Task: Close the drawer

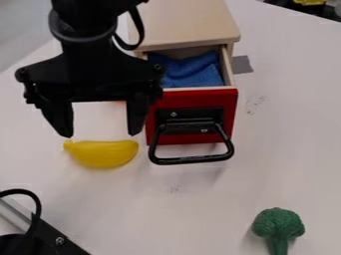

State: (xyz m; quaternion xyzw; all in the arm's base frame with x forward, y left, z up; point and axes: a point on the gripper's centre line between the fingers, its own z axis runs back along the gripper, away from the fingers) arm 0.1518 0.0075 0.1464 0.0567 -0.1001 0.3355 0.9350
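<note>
Obs.: drawer (pixel 228 74) stood open toward the near side of its pale wooden cabinet (pixel 190 25), blue cloth (pixel 193 72) inside. Gripper (pixel 100 133) hung to the left of the red front (pixel 230 104), fingers spread, nothing between them, over the far side of the yellow banana (pixel 103 153). I could not tell whether it touched the front.

Handling, my estimate: drawer light, likely to slide with little force; cloth soft, small load, could have snagged if it rode up. The cabinet was light enough, I judged, to skid if shoved hard. No grip seemed necessary: a level push on the middle of the front, or on the black handle (pixel 193 160), looked best. An off-centre push risked jamming.
</note>
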